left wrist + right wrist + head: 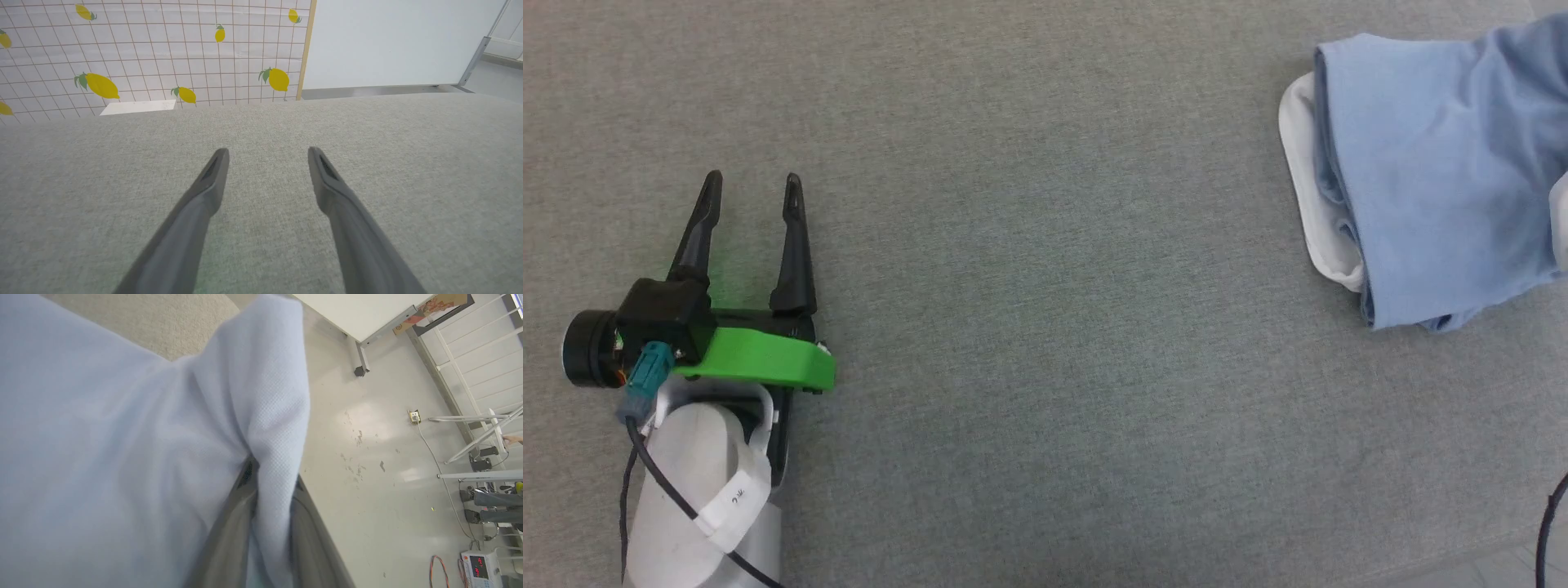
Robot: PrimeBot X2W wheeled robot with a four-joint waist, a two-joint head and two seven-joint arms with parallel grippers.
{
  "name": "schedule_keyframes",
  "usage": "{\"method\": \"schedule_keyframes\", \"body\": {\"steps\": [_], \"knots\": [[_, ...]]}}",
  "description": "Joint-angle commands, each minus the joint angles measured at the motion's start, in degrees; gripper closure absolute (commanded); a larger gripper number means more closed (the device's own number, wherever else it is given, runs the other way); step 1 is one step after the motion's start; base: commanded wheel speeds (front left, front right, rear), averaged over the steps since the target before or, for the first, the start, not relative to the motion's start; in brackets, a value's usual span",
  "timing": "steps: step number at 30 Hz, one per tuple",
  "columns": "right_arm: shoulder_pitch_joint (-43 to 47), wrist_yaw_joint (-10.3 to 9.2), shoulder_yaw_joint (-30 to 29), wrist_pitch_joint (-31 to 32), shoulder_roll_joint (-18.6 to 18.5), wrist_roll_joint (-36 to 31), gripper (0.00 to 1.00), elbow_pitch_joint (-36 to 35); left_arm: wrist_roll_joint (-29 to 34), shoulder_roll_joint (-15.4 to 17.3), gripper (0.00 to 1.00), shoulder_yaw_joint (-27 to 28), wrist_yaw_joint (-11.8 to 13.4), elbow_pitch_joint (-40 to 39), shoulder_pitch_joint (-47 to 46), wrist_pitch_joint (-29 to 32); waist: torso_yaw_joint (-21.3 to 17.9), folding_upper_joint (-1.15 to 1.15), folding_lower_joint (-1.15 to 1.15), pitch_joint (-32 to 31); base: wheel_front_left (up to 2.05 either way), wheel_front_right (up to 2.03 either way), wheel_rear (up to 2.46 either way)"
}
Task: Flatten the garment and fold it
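Note:
The garment, a light blue shirt with its white collar showing at its left side, lies folded in layers at the far right of the grey cloth surface. In the right wrist view the garment drapes over my right gripper, and a fold of blue cloth is pinched between its two fingers. My left gripper hovers at the left, far from the shirt, with its fingers spread and nothing between them. Seen from the left wrist, the left gripper hovers over bare grey fabric.
The grey surface ends at a far edge before a lemon-patterned tiled wall and a white panel. Beyond the garment, the right wrist view shows pale floor, a table leg and equipment. A dark cable hangs at lower right.

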Motion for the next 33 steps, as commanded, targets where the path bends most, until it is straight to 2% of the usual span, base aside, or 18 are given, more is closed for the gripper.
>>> {"method": "schedule_keyframes", "body": {"steps": [1,7,13,22,28,33], "knots": [[-0.99,-0.11,-1.31,-1.29,0.62,-0.91,0.00,0.71,0.21,0.39,0.00,-0.01,0.13,0.46,-0.16,-0.20,0.79,0.00,-0.01,-1.23,0.00,0.00,0.00],[0.67,-0.11,-5.24,-5.70,2.14,-1.46,0.00,1.94,-0.80,-1.00,0.00,-0.58,0.41,1.98,1.48,-0.21,2.92,0.00,-0.01,-6.98,0.00,0.00,0.00],[6.13,-0.11,-8.11,-11.06,5.01,2.64,0.00,-2.16,-1.93,-2.58,0.00,-0.94,0.93,3.65,3.93,-0.21,6.38,0.00,-0.01,-14.75,0.00,0.00,0.00],[21.22,-0.11,-7.12,-14.94,11.61,11.00,0.00,-19.07,-4.02,-3.93,0.00,-2.39,0.84,5.76,7.96,-0.21,12.12,0.00,-0.01,-22.00,0.00,0.00,0.00],[30.31,-0.11,-5.57,-16.23,16.10,13.98,0.00,-30.19,-6.05,-4.25,0.00,-3.49,0.28,7.61,9.49,-0.21,15.13,0.00,-0.01,-24.45,0.00,0.00,0.00],[36.16,-0.11,-4.01,-18.53,18.72,14.73,0.00,-35.78,-6.94,-4.38,0.00,-4.26,0.02,8.58,10.12,-0.21,16.80,0.00,-0.01,-25.81,0.00,0.00,0.00]]}}
